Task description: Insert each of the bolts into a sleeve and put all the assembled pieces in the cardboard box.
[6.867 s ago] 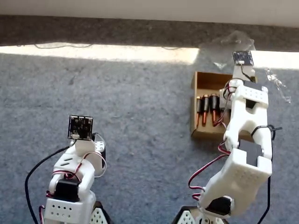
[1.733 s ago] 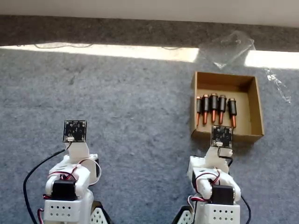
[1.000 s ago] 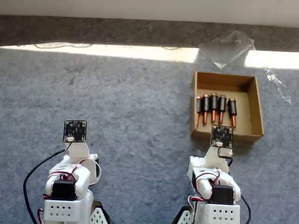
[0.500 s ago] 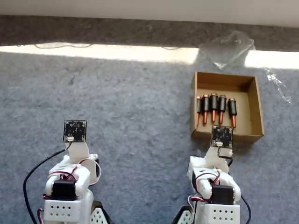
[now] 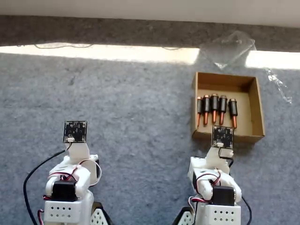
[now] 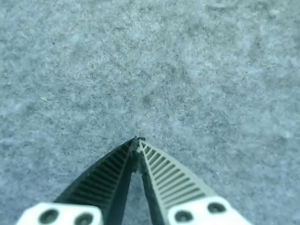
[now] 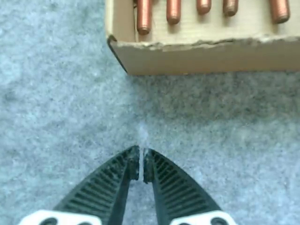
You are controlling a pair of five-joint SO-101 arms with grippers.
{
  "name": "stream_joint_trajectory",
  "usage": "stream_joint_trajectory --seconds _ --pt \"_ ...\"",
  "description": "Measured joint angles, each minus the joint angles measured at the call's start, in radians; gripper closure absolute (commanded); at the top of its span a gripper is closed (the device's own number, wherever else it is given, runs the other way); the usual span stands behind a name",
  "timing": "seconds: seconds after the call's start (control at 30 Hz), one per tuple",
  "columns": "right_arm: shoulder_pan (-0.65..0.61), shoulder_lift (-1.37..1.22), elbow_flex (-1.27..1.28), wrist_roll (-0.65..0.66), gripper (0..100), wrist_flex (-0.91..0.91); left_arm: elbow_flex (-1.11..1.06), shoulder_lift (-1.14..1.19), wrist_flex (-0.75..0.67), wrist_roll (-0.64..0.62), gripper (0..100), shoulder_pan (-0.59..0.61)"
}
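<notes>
Ok, we count five assembled pieces (image 5: 215, 107) lying in the cardboard box (image 5: 247, 101). Our left end effector (image 6: 137, 143) and right end effector (image 7: 141, 159) sit closed, empty; we judge task done.

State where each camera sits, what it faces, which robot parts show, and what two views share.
High view: above table, looking down; left arm, right arm, cardboard box.
Left wrist: on left arm, facing table; shut left hand.
Right wrist: on right arm, facing box; shut right hand.
Shared: box, high and right wrist.
</notes>
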State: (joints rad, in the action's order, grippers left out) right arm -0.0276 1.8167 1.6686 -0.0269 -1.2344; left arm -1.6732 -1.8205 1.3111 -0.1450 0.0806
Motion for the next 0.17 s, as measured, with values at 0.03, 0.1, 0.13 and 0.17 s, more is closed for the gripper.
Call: stream_joint_trajectory --seconds 0.03,0.1,0.13,0.17 --pt "0.0 0.0 0.0 0.0 99.3 0.0 0.0 0.0 0.0 0.0 99 0.0" --pt "0.0 0.0 0.0 0.0 99.3 0.0 0.0 0.0 0.0 0.0 99 0.0" --pt "0.0 0.0 0.0 0.0 99.3 0.0 0.0 0.0 0.0 0.0 99 0.0" --pt "0.0 0.0 0.0 0.0 99.3 0.0 0.0 0.0 0.0 0.0 99 0.0"
